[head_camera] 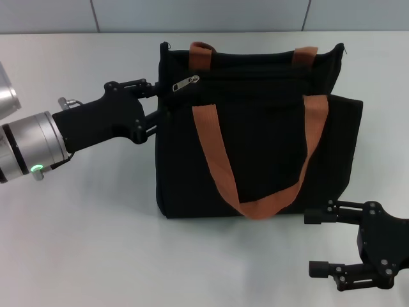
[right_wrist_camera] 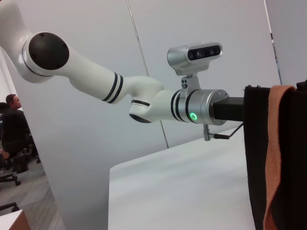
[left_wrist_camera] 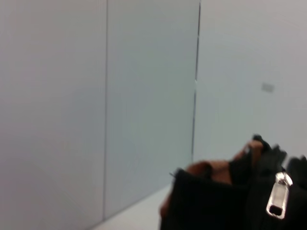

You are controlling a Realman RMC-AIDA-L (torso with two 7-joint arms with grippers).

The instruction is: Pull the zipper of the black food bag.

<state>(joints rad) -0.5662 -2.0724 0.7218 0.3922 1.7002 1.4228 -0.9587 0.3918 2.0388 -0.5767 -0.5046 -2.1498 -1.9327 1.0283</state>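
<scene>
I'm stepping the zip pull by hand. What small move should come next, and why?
Probably bring the right hand up to the zipper. The silver tab lies free near the bag's left end, ungripped. The left hand is pressed against that edge of the black food bag, seemingly bracing it, while the right waits open below.

Even, bright overhead light falls on my white table [head_camera: 96, 224], and the boxy black fabric bag [head_camera: 255, 128] throws only a faint soft shadow. My left wrist view is blurred, the small silver zipper pull [left_wrist_camera: 278, 197] glinting softly. My right wrist view is sharp.
</scene>
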